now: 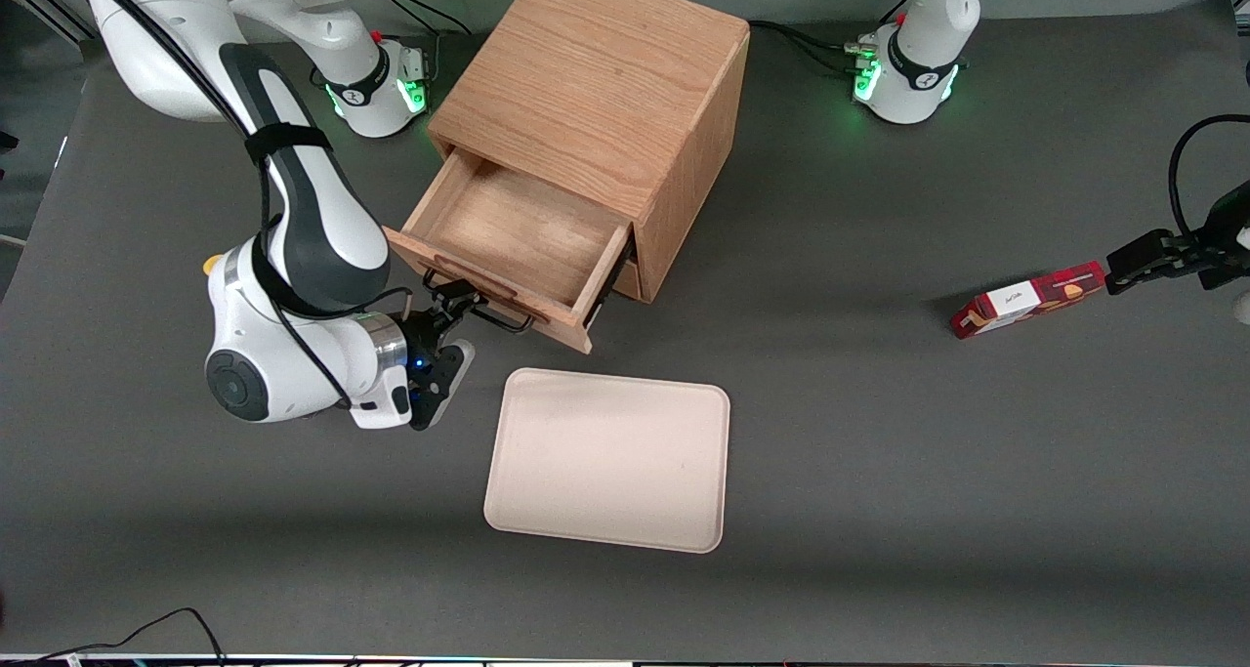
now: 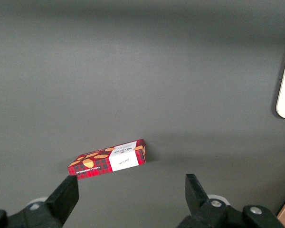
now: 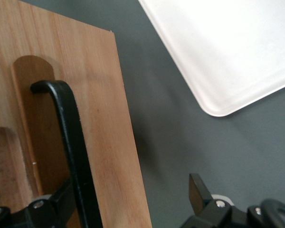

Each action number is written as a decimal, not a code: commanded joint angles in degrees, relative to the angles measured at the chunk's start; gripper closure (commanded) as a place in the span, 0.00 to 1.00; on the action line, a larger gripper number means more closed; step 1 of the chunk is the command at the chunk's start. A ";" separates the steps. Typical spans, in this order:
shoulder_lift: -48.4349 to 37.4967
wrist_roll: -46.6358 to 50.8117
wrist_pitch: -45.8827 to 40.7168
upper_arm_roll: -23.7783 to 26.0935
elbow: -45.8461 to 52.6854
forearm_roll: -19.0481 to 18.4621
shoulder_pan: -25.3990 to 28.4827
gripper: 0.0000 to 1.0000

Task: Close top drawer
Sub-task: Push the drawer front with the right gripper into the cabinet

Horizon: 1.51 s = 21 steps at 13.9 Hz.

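A: Item one?
B: I log the top drawer (image 1: 508, 242): shallow light oak, pulled open but still in the cabinet (image 1: 596, 91), thin black handle (image 3: 69, 142).
A: Tool?
B: My tool (image 1: 451, 327) sits at that handle, fingers spread wide.

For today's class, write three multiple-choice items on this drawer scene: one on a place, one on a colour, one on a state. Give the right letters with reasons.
1. Where is the gripper?
A. at the top drawer's handle
B. over the tray
C. by the biscuit box

2. What colour is the tray?
A. red
B. off-white
C. black

3. What state is the top drawer in?
A. shut
B. pulled out
C. taken out of the cabinet

Answers:
1 A: the open fingers straddle the black wire handle in the right wrist view.
2 B: it lies pale on the grey table, nearer the front camera than the cabinet.
3 B: its bare wooden floor shows, still in the cabinet.
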 commanded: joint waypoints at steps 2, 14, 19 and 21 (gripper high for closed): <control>-5.86 3.40 4.37 2.83 -9.02 -0.82 0.07 0.00; -11.93 11.22 6.58 8.63 -17.56 -2.32 0.07 0.00; -13.25 12.54 6.67 10.13 -19.58 -2.40 0.07 0.00; -13.25 14.30 6.93 11.27 -19.93 -2.49 0.07 0.00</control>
